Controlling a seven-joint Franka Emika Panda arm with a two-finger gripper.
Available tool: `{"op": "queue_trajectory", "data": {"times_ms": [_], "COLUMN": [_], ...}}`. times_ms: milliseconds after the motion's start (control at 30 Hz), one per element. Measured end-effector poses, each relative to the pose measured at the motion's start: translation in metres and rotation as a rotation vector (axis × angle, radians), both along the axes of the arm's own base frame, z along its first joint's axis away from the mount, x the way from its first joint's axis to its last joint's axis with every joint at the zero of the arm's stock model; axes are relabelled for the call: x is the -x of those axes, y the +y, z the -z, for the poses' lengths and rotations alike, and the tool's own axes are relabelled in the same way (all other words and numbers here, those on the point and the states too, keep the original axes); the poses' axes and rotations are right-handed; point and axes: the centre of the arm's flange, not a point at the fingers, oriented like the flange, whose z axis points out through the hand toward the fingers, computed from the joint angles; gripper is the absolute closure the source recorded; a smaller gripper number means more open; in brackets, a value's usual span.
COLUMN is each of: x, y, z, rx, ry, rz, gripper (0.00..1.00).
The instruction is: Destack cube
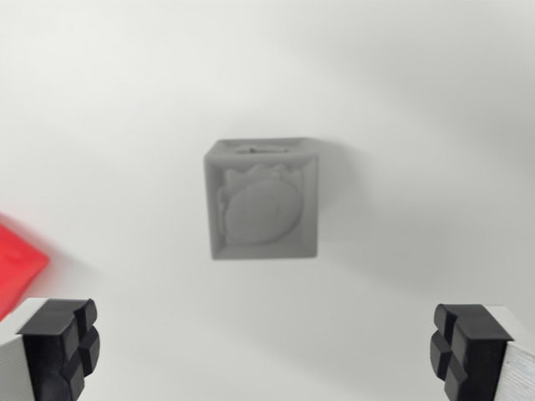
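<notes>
Fingers (267,351) spread wide, empty; 2 ridged black pads (63,342) flank embossed grey cube (263,200).

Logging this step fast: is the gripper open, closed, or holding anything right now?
Gripper: open, jaws spread wide, holding nothing; the grey cube sits apart from it, untouched.

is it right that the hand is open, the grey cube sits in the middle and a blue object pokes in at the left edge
Not quite. The object at the wrist view's left edge is red, not blue. The rest holds: the hand is open, its fingers spread wide at the bottom corners, and the grey cube sits near the middle of the wrist view on the white surface.
</notes>
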Motion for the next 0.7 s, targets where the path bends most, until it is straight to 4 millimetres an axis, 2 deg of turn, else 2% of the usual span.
{"op": "queue_trajectory", "data": {"times_ms": [700], "x": [0.0], "y": [0.0], "z": [-0.085], "rx": [0.001], "ry": [-0.001], "rz": [0.0], "gripper": [0.0]}}
